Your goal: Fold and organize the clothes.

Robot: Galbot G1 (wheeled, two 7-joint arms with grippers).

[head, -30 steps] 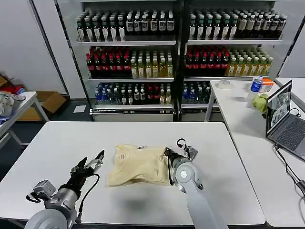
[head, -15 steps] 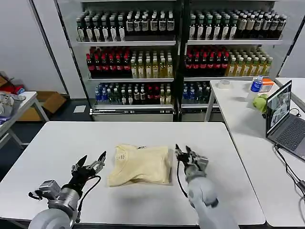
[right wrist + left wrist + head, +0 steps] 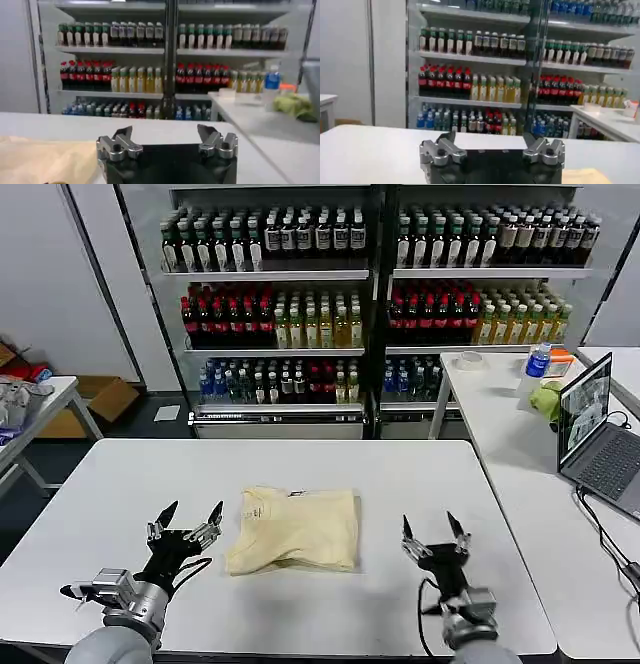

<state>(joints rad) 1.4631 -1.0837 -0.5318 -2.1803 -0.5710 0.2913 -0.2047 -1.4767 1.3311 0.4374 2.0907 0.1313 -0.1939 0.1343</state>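
The clothes are one cream T-shirt (image 3: 296, 528), folded into a rough rectangle in the middle of the white table (image 3: 300, 474), neck label toward its far left corner. My left gripper (image 3: 188, 519) stands open near the table's front, left of the shirt and apart from it. Right of the shirt, my right gripper (image 3: 432, 531) is open too, holding nothing. In the left wrist view the open gripper (image 3: 491, 145) points across the table, and a corner of the shirt (image 3: 585, 176) shows beside it. The right wrist view has the open gripper (image 3: 166, 135) with the shirt (image 3: 45, 160) off to one side.
Shelves of bottles (image 3: 370, 294) stand behind the table. A second white table (image 3: 520, 444) on the right carries a laptop (image 3: 600, 439), a green lump (image 3: 547, 399) and a blue-capped bottle (image 3: 538, 360). A small table (image 3: 30, 414) stands at far left.
My right gripper let go of the shirt's right edge and drew back toward the table's front right, now open and upright. The left gripper shifted slightly nearer. The shirt lies still.
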